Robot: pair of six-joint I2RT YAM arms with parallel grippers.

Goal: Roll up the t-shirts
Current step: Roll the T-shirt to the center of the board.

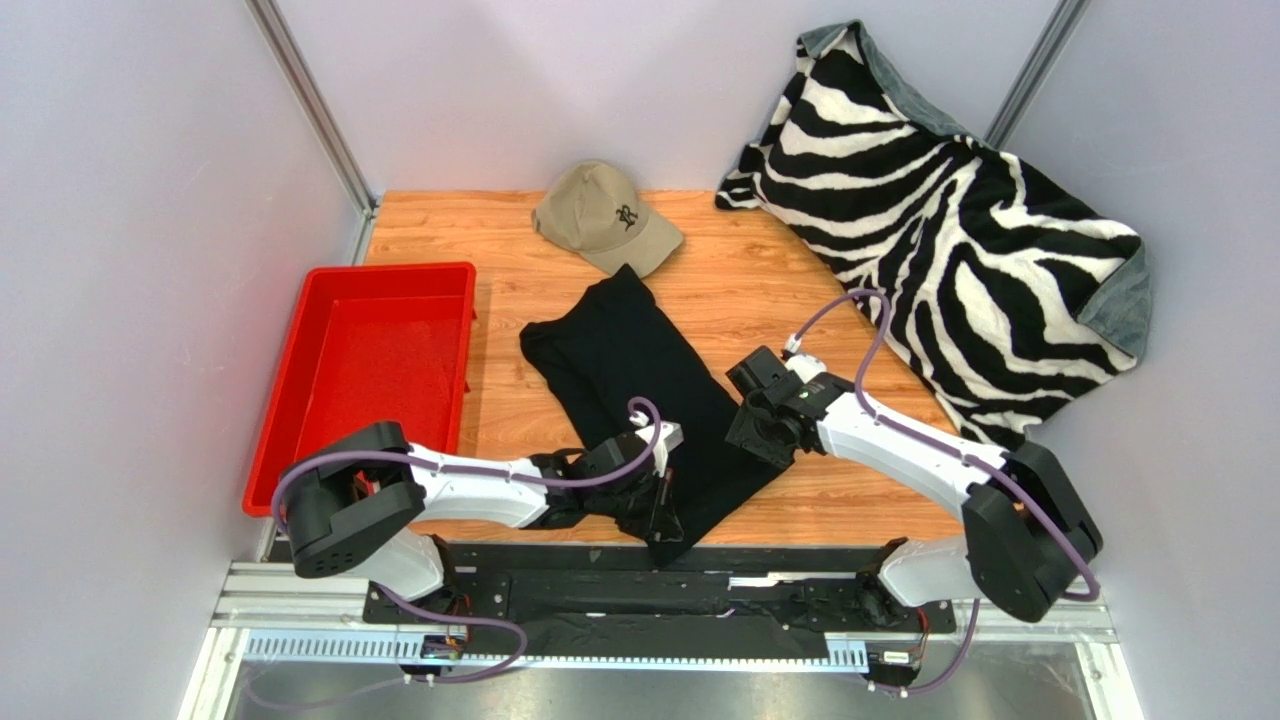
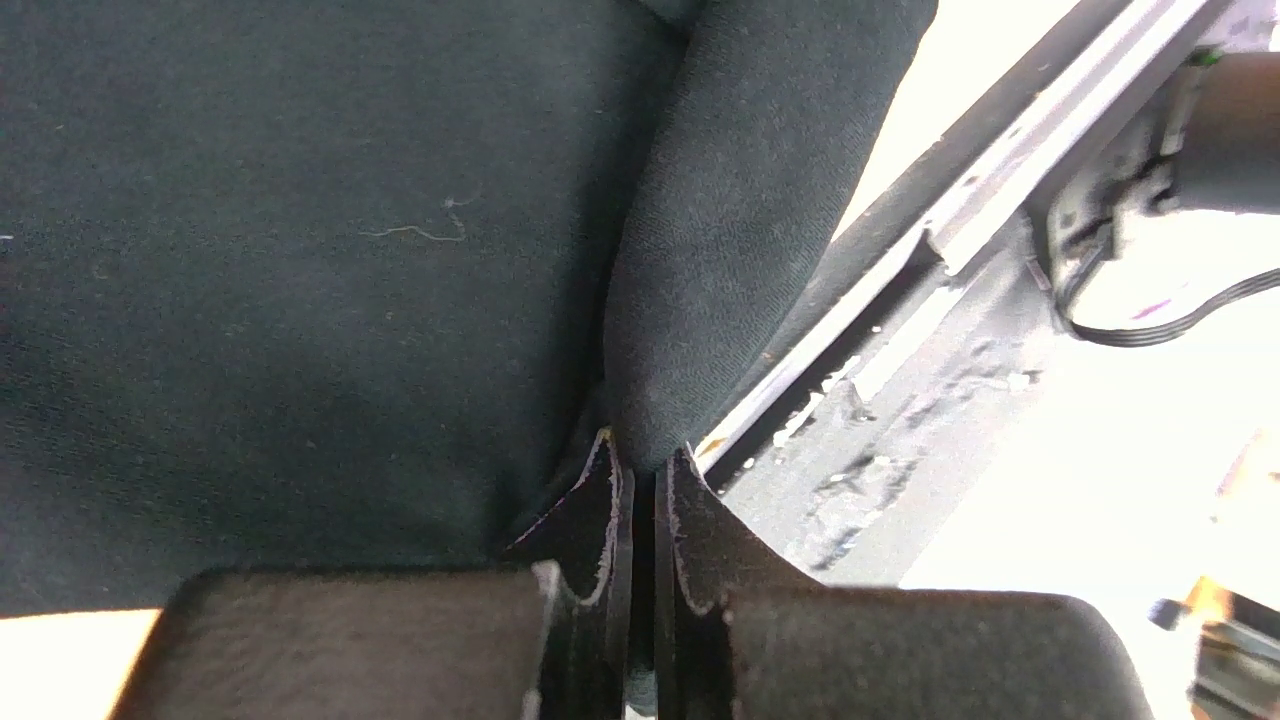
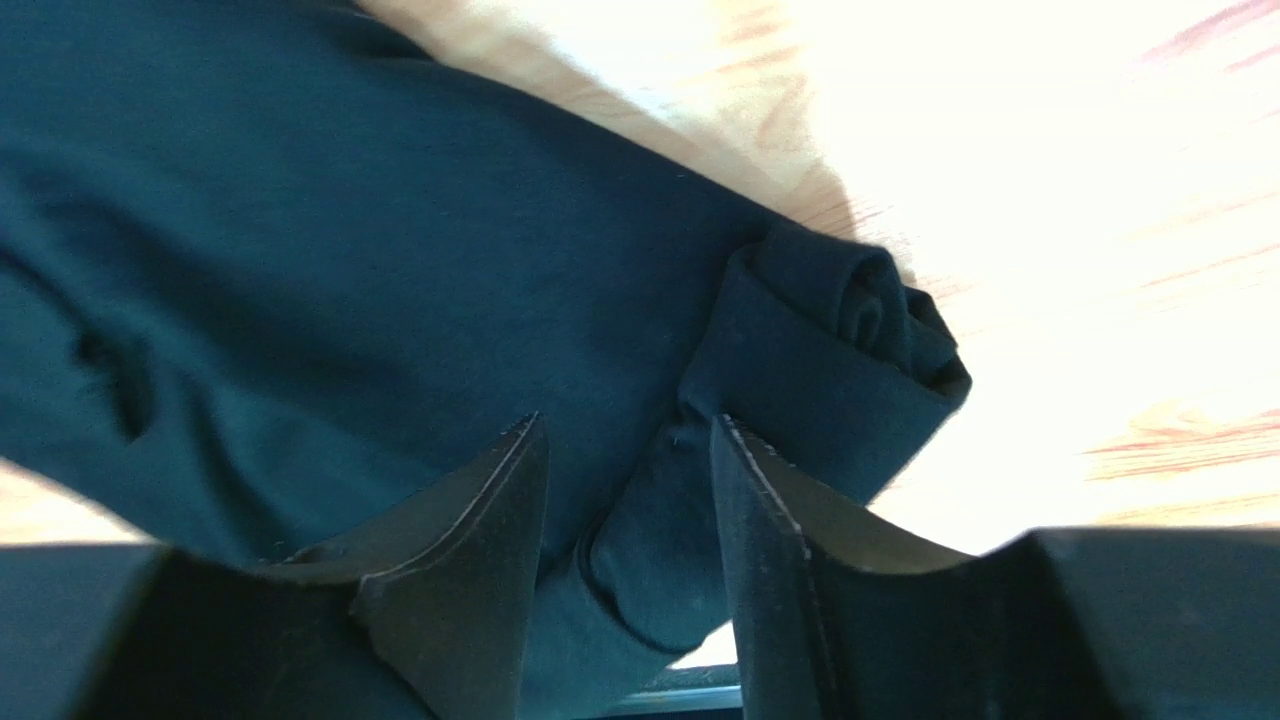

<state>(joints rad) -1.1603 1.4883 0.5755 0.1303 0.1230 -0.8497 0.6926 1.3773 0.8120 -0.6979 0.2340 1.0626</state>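
The black t-shirt (image 1: 631,353) lies as a long folded strip on the wooden table (image 1: 781,278), running from near the cap toward the front edge. My left gripper (image 1: 661,507) sits at the strip's near end. In the left wrist view it (image 2: 643,450) is shut, pinching a thick fold of the t-shirt (image 2: 301,225) at its tips. My right gripper (image 1: 754,435) is at the strip's right near edge. In the right wrist view it (image 3: 627,428) stands open astride a rolled edge of the t-shirt (image 3: 376,225), which curls into a small spiral at the end.
A red tray (image 1: 391,273) stands at the left of the table. A tan cap (image 1: 601,210) lies at the back, just beyond the shirt. A zebra-striped blanket (image 1: 962,255) covers the back right corner. The black mounting rail (image 1: 601,578) runs along the front edge.
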